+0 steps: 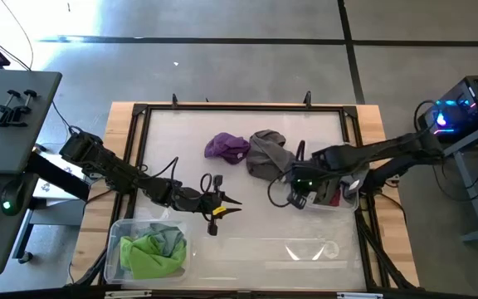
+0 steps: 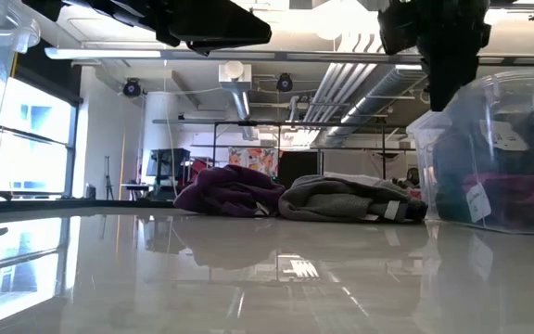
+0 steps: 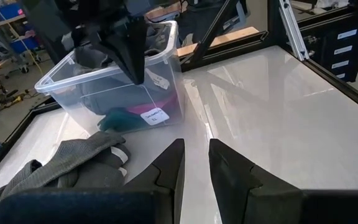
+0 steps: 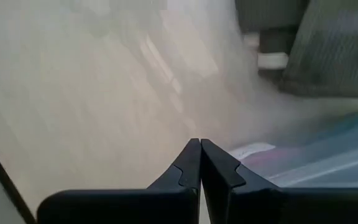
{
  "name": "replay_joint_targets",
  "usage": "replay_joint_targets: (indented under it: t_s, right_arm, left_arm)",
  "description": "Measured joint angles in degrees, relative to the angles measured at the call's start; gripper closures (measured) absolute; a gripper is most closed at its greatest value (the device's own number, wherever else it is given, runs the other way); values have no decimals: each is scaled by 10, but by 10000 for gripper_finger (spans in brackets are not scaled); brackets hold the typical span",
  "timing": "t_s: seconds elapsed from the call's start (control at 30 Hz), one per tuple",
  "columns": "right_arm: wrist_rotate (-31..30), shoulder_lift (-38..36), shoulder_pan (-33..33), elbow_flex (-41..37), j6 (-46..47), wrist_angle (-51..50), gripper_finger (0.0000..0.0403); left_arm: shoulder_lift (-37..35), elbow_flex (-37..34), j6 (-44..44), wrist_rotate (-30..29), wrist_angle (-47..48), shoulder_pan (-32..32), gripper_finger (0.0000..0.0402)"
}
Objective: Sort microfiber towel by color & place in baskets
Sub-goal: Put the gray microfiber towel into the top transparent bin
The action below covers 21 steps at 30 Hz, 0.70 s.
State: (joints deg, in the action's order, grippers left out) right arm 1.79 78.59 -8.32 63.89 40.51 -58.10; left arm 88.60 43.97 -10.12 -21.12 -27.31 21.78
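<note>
- High view: with the grey towel (image 1: 265, 153) as landmark, the purple towel (image 1: 226, 148) lies just beside it. The smaller basket (image 1: 348, 198) sits on its other side, and the right end effector (image 1: 293, 196) hovers at that basket's edge. The left end effector (image 1: 222, 205) waits near the wide basket (image 1: 114, 249), which holds lime green towels (image 1: 148, 252).
- Low view: grey and purple towels lie loose on the bench (image 2: 267, 278).
- Left wrist view: its fingers (image 3: 169, 167) are parted, gripping nothing.
- Right wrist view: its fingers (image 4: 188, 167) are clenched, empty.
- Judgement: between picks; next, release the right fingers and take the grey towel.

Two towels (image 1: 247, 151) mid-table, between left bin (image 1: 114, 249) and right bin (image 1: 347, 199).
</note>
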Motion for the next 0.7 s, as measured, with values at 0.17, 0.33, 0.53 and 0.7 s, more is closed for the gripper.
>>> replay_joint_targets:
  t_s: [0.17, 0.33, 0.53, 0.7]
  right_arm:
    - [2, 7, -9, 16, 1, -35, 402]
    - [-47, 4, -33, 60, -14, -32, 402]
    - [-191, 5, -66, 53, -104, 78, 402]
    - [-303, 31, -43, 17, -164, 196, 390]
  left_arm:
    - [0, 0, 0, 0, 0, 0, 342]
    - [0, 0, 0, 0, 0, 0, 342]
    - [0, 0, 0, 0, 0, 0, 342]
    - [0, 0, 2, 0, 3, 0, 342]
